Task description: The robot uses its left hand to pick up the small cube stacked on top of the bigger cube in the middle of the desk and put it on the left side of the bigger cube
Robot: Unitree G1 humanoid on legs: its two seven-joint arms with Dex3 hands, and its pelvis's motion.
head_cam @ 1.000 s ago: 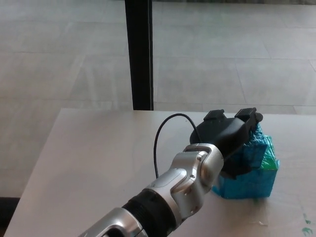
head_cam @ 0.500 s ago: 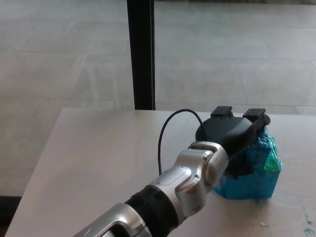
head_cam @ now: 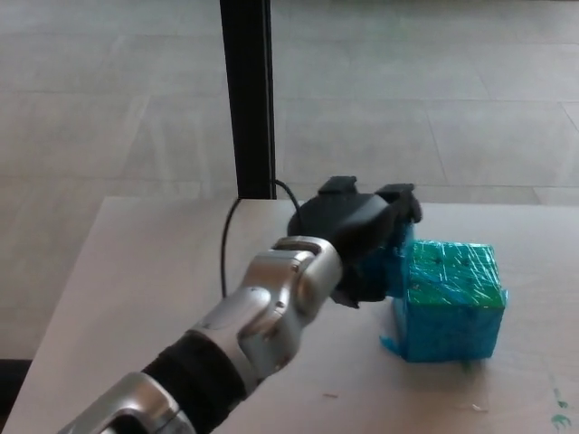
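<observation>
- Since the earlier frames, the left hand (head_cam: 362,244) has shifted leftward off the top of the bigger cube (head_cam: 450,303), whose green-tinged upper face is now uncovered.
- Silver and black, the left forearm (head_cam: 244,334) rises from the bottom left corner of the head view, with a thin black cable (head_cam: 226,253) looping from the wrist over the desk (head_cam: 154,280).
- At the end of that arm, the hand is closed around the small cube (head_cam: 391,262); only a strip of blue shows between the black fingers (head_cam: 398,203) and the palm.
- Held so, the small cube sits just left of the bigger cube, close against its upper left edge; whether the two touch cannot be told.
- Rightmost, the bigger cube stands on the pale desk, wrapped in crinkled cyan tape.
- Behind the desk, a black post (head_cam: 246,95) stands upright against the grey tiled floor (head_cam: 434,90).
- No right hand shows.
</observation>
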